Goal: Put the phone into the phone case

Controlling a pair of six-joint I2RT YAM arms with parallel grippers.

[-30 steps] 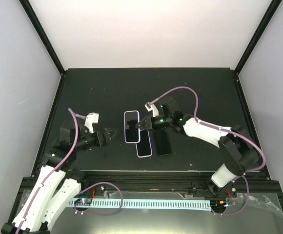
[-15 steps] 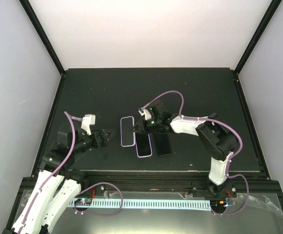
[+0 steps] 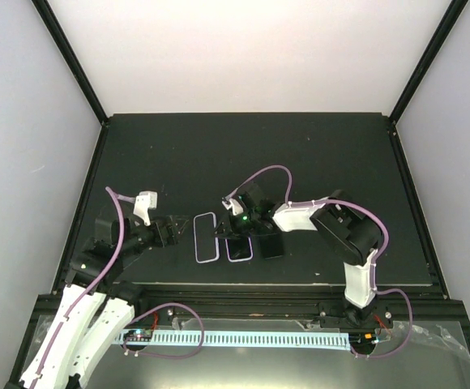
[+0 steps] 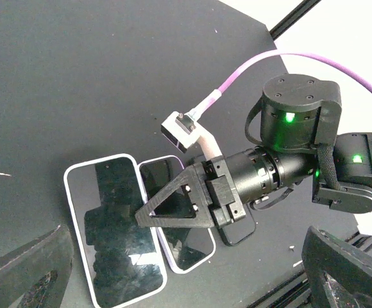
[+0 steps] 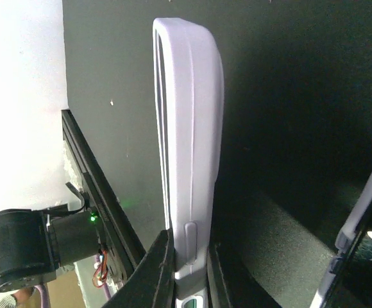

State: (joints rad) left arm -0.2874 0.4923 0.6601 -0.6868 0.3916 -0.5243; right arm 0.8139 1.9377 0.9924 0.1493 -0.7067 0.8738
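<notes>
My right gripper (image 3: 220, 230) is shut on the long edge of a lavender phone case (image 3: 205, 247). In the right wrist view the fingers (image 5: 162, 256) clamp its side near a moulded button (image 5: 190, 240). It is edge-on there (image 5: 189, 128). In the left wrist view the case (image 4: 109, 237) shows a glossy dark face. A second lavender-rimmed slab with a dark screen, apparently the phone (image 3: 239, 250), lies flat just right of it (image 4: 189, 240). My left gripper (image 3: 181, 226) is open and empty, just left of the case.
A black flat case-like slab (image 3: 271, 245) lies right of the phone, partly under the right arm (image 4: 244, 234). The table's near rail (image 3: 243, 285) runs close below the three items. The right arm's cable (image 3: 259, 174) loops above them.
My right gripper has carried the lavender case left and toward the near edge, from behind the phone to beside it on its left. The left gripper has barely moved.
</notes>
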